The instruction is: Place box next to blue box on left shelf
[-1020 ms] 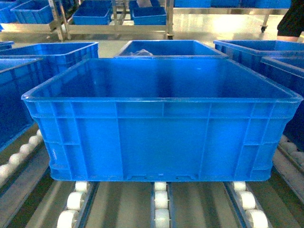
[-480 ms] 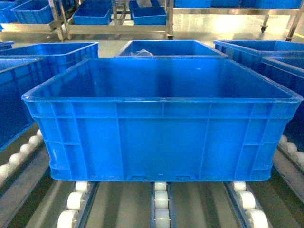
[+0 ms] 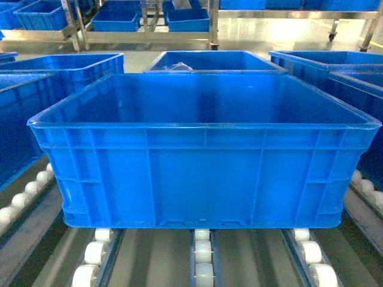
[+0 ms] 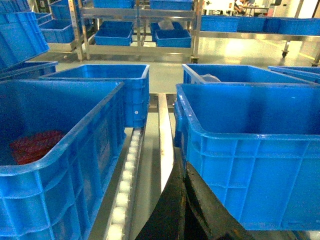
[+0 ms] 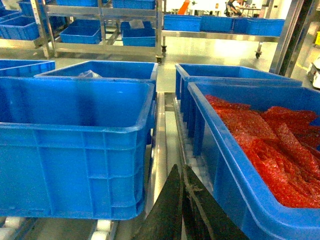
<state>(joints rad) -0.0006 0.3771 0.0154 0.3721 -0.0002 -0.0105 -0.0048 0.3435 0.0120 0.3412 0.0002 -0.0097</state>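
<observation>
The big blue box (image 3: 203, 149) is parked square on the white rollers of the left shelf (image 3: 202, 254), with more blue crates (image 3: 66, 69) close on both sides and behind. A crate of red bags (image 5: 270, 145) is seen just right of it. Both grippers (image 4: 182, 210) (image 5: 182, 210) show as dark tips only, jaws pressed together, holding nothing.

I'm working in a warehouse or factory logistics floor. Blue plastic crates (image 3: 203, 173) sit in rows on gravity-flow racks of white rollers (image 3: 202, 251) set in grey metal rails. Across a glossy pale-green floor (image 4: 240, 50) stand steel shelving units (image 4: 140, 30) on castors, loaded with more blue bins (image 5: 80, 32). One crate holds red bagged material (image 5: 270, 145).
</observation>
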